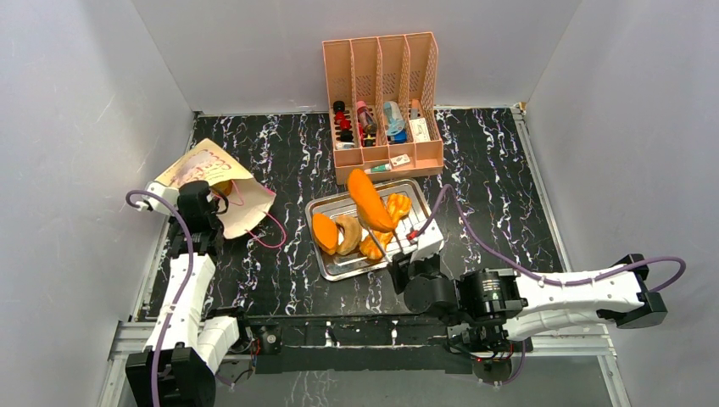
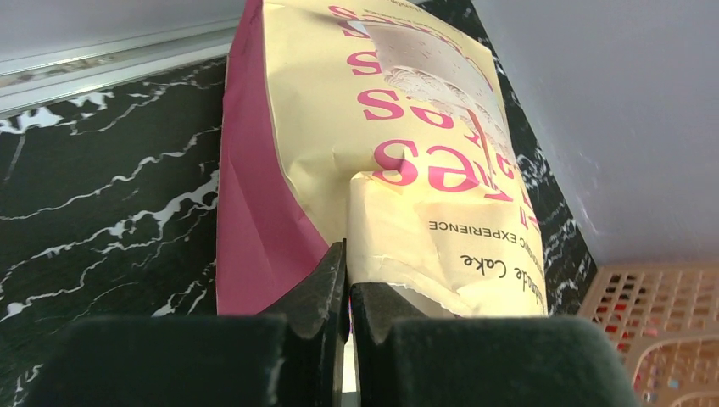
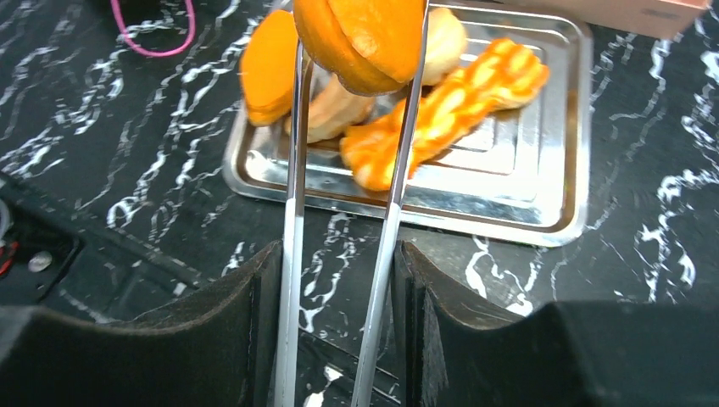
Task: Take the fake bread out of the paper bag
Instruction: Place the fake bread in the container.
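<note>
The cream paper bag (image 1: 212,170) with pink sides lies on its side at the far left, its mouth toward the middle of the table. My left gripper (image 1: 202,202) is shut on the bag's torn rim, as the left wrist view (image 2: 348,275) shows up close on the bag (image 2: 381,127). My right gripper (image 3: 339,254) is shut on metal tongs (image 3: 292,195). The tongs pinch an orange fake bread (image 3: 365,34) and hold it above the steel tray (image 1: 335,271). In the top view that bread (image 1: 370,201) hangs over the tray's middle. An orange bit (image 1: 223,187) shows in the bag's mouth.
Four more fake breads lie on the tray (image 3: 526,212): an orange wedge (image 1: 325,231), a tan ring (image 1: 348,234), a twisted orange piece (image 3: 449,110) and a round tan one. A peach slotted organizer (image 1: 386,93) with small items stands behind the tray. A pink cord handle (image 1: 270,231) trails from the bag.
</note>
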### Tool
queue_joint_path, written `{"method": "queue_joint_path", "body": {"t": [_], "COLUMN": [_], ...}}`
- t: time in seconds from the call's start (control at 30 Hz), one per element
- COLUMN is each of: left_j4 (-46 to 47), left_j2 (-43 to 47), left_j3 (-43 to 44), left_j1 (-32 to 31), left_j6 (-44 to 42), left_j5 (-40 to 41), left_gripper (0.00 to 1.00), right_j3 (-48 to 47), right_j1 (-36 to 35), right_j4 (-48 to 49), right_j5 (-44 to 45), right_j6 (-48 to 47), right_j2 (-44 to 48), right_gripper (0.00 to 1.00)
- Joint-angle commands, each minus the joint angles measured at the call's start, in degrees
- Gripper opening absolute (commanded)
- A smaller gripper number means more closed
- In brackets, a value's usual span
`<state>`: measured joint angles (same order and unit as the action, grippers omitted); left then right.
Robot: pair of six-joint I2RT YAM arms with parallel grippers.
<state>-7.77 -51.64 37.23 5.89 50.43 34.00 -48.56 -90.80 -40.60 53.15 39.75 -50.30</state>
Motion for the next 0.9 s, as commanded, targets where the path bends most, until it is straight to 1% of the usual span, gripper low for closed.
{"method": "queue_joint_path", "body": {"t": [0.0, 0.03, 0.1, 0.2, 0.3, 0.43, 0.63, 0.7, 0.8, 0.83, 0.87], "left_j4": [5.5, 5.7, 5.8, 5.9, 5.5, 4.9, 4.2, 3.8, 3.1, 2.9, 2.8], "left_j2": [0.3, -0.1, -0.7, -1.7, -2.7, -3.3, -3.3, -3.3, -3.0, -2.9, -2.8], "left_j3": [-0.3, 0.0, 0.3, 0.7, 1.1, 1.6, 1.6, 1.9, 2.3, 2.3, 2.5], "left_j1": [0.3, 0.3, 0.3, 0.3, 0.3, 0.2, 0.2, 0.2, 0.2, 0.2, 0.2], "left_j6": [-5.0, -5.5, -6.3, -7.3, -8.0, -8.7, -8.9, -9.0, -9.3, -9.4, -9.5], "left_j5": [-8.0, -8.7, -10.3, -13.0, -15.2, -16.9, -18.1, -18.2, -18.3, -18.2, -18.2], "left_gripper": [0.02, 0.01, 0.01, 0.01, 0.0, 0.0, 0.0, 0.0, 0.0, 0.01, 0.0], "right_j3": [-0.5, -0.4, 0.4, 2.5, 5.0, 9.1, 11.5, 12.6, 13.5, 13.6, 13.8], "right_j1": [-0.1, -0.1, 0.2, 2.5, 6.3, 12.7, 21.8, 23.9, 25.2, 25.2, 25.2], "right_j4": [-7.9, -9.7, -12.1, -12.4, -9.0, -1.4, 7.2, 10.2, 12.1, 12.0, 11.9], "right_j5": [9.8, 10.2, 11.1, 10.4, 7.7, 2.1, -6.8, -9.6, -12.3, -12.5, -12.8], "right_j6": [13.2, 16.4, 20.0, 22.0, 19.9, 14.4, 8.5, 6.7, 6.6, 7.1, 7.7], "right_j2": [-1.3, -1.7, -2.2, -2.3, -2.3, -2.1, -3.6, -4.4, -5.4, -5.6, -5.7], "right_gripper": [0.0, 0.0, 0.0, 0.0, 0.0, 0.0, 0.0, 0.0, 0.0, 0.03, 0.08]}}
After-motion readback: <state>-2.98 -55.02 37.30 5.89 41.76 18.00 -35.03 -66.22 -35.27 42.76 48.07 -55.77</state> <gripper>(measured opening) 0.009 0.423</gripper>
